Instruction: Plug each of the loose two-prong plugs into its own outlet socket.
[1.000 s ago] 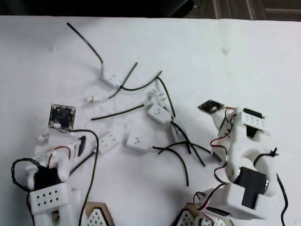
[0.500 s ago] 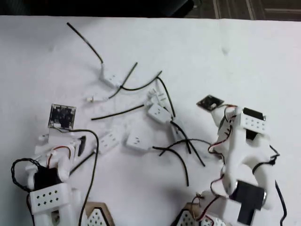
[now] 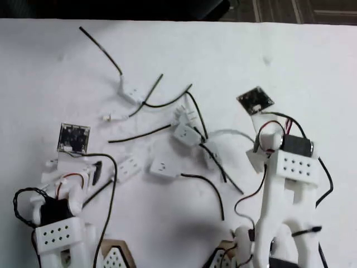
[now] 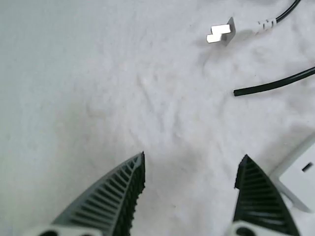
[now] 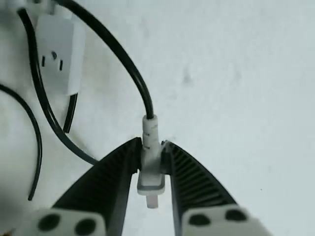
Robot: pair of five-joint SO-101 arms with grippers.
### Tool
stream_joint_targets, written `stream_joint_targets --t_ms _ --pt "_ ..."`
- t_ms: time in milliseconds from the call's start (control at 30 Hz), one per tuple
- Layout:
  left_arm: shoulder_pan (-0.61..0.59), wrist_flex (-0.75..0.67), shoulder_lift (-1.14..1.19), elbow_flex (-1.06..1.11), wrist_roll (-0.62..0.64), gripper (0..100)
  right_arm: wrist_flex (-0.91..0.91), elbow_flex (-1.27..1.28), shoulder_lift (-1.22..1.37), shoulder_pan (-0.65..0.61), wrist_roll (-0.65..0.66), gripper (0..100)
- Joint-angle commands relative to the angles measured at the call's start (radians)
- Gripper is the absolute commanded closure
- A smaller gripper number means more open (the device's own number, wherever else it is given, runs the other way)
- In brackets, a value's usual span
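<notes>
My right gripper (image 5: 150, 169) is shut on a white two-prong plug (image 5: 150, 162), held clear of the table. The plug's black cord (image 5: 123, 64) loops away toward a white outlet socket (image 5: 58, 54). In the high view this arm stands raised at the right, and the cord (image 3: 226, 133) arcs from it to the tangle. My left gripper (image 4: 193, 164) stands open just above bare table at the near left. Beyond it lies a loose plug (image 4: 221, 33), and a socket corner (image 4: 300, 177) is beside one finger. Several sockets (image 3: 164, 167) lie mid-table.
Black cords (image 3: 206, 184) cross between the sockets in the middle of the white table (image 3: 290, 50). Another socket (image 3: 130, 92) with a long cord lies farther back. A small loose plug (image 3: 109, 118) sits left of the tangle. Open table lies at the far right.
The right arm has risen and swung toward the far side with the plug in its gripper, dragging that cord up out of the tangle. The left arm has stayed still.
</notes>
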Motion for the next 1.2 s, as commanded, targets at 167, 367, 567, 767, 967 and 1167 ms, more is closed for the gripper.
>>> stream_joint_targets --t_ms 167,367,567,767,967,1167 --pt "-0.004 -0.017 -0.015 -0.005 0.006 71 -0.153 0.005 -0.025 0.064 -0.229 98.2" --pt "-0.004 -0.017 -0.015 -0.005 0.006 71 -0.249 0.026 0.220 0.127 -0.229 98.2" --pt "-0.004 -0.017 -0.015 -0.005 0.006 71 -0.272 -0.049 0.507 0.145 -0.229 98.2" --pt "-0.004 -0.017 -0.015 -0.003 0.006 71 -0.219 -0.123 0.616 0.139 -0.229 98.1" --pt "-0.004 -0.018 -0.015 -0.003 0.006 71 -0.039 -0.207 0.630 0.137 -0.203 89.6" --pt "-0.004 -0.018 -0.015 -0.003 0.006 71 0.002 -0.229 0.630 0.137 -0.144 91.8"
